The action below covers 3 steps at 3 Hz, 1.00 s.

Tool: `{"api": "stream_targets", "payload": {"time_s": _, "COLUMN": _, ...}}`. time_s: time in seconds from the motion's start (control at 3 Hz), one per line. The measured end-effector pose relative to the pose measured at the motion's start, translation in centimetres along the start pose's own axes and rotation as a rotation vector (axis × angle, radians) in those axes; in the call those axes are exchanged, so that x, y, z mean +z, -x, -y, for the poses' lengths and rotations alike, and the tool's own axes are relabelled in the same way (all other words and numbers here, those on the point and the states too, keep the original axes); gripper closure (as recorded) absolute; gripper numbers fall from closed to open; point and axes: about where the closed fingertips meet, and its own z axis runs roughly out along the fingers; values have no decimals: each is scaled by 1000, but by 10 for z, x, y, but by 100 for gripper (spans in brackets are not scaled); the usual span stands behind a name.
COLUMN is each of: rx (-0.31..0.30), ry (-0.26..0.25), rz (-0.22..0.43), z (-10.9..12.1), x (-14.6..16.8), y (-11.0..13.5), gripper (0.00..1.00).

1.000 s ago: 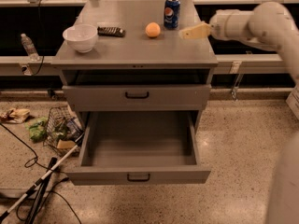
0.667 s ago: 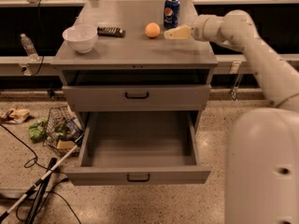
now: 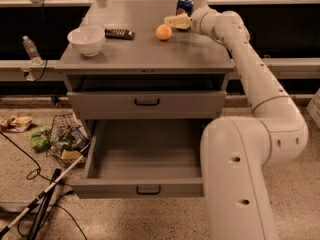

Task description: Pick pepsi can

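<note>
Grey laminate cabinet top (image 3: 150, 54) carries everything. The small blue pepsi can with silver top (image 3: 185, 4) stands upright at the far edge, right of centre. A round orange fruit (image 3: 164, 32) lies nearer and just left of it, and a white bowl (image 3: 86, 39) and a dark flat remote-like bar (image 3: 119, 33) sit well to the left. We note the pale yellowish gripper (image 3: 177, 21) at the end of the white arm (image 3: 250, 74), low over the top and just in front of the can, between it and the orange, hiding the can's lower part. It is spread open, but we cannot tell whether it touches the can. Risks, as we judge them: the gripper lies in front of the can rather than around it, so a push from here could tip the can or shove it off the far edge, and a drift left could set the orange rolling. Against the frame 0.7 s ago, the gripper was then just right of the orange and in front of the can; now it sits near-left of it. Can, orange and bowl keep their places, and the lower drawer (image 3: 145, 159) is open as before.
</note>
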Motion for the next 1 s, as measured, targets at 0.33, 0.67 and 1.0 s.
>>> {"api": "stream_targets", "payload": {"time_s": 0.33, "rx": -24, "ry": -87, "rz": 110, "z": 23, "x": 0, "y": 43, "gripper": 0}}
{"api": "stream_targets", "payload": {"time_s": 0.67, "rx": -7, "ry": -84, "rz": 124, "z": 18, "x": 7, "y": 47, "gripper": 0}}
{"api": "stream_targets", "payload": {"time_s": 1.0, "rx": 35, "ry": -58, "rz": 123, "z": 1, "x": 23, "y": 40, "gripper": 0}}
